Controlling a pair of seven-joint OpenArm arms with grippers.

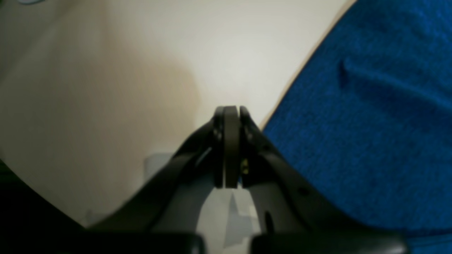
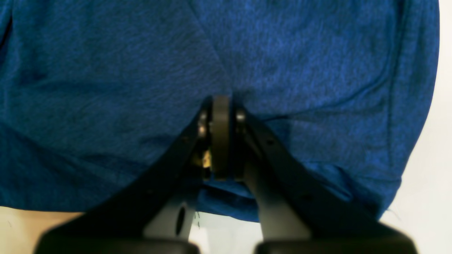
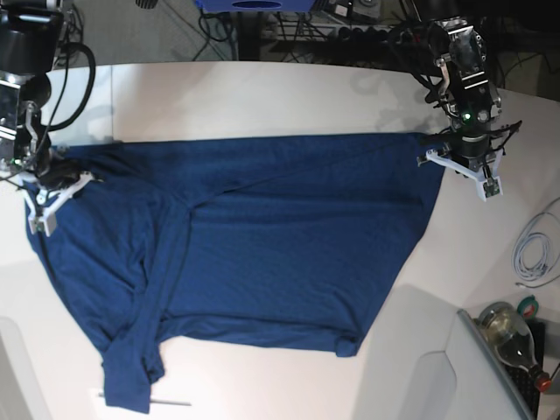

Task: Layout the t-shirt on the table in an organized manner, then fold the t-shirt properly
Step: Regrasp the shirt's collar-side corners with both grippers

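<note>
The dark blue t-shirt [image 3: 262, 245] lies spread across the white table [image 3: 262, 96], with its sleeves and collar end at the left and a taut crease running toward the top right corner. My left gripper [image 3: 435, 147] is shut at that corner. In the left wrist view the gripper [image 1: 231, 110] sits over bare table [image 1: 141, 70], and the t-shirt's [image 1: 370, 123] edge runs into its right finger. My right gripper [image 3: 74, 173] is shut on the upper left edge. In the right wrist view this gripper [image 2: 221, 98] pinches the t-shirt [image 2: 123, 70], and folds radiate from it.
A white cable [image 3: 534, 254] lies at the right table edge. A bottle [image 3: 512, 328] and small items stand at the lower right, off the table. A thin dark rod [image 3: 171, 402] lies by the shirt's lower left sleeve. Cables and equipment [image 3: 262, 13] crowd the space behind the table.
</note>
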